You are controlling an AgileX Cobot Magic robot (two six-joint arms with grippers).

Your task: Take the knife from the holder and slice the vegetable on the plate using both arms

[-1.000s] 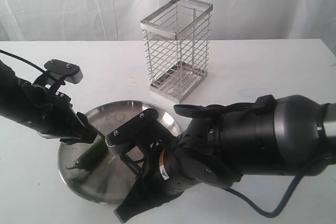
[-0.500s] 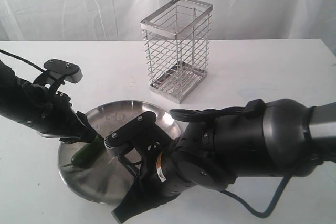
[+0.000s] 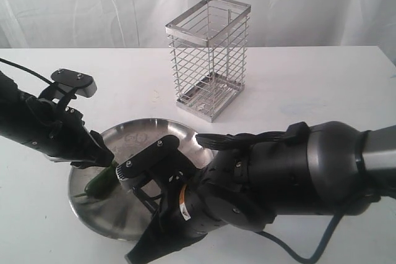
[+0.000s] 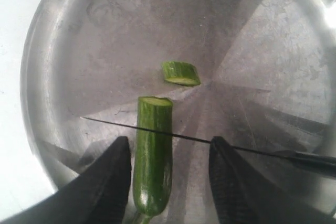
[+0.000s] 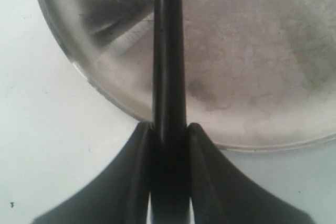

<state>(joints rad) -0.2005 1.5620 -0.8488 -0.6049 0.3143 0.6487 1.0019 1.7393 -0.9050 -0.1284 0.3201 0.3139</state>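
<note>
**Slicing stage.** Left jaws apart, straddling the vegetable at the plate's left side. Right jaws clamped on the knife handle; blade crosses the vegetable near its cut end. A slice lies just beside.

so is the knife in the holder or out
Out: the right gripper holds the knife, blade across the vegetable on the plate.

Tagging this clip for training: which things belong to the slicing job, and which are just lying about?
Job: knife, vegetable, cut slice, plate, holder (knife already out), left gripper, right gripper.
Just there: table, curtain.
</note>
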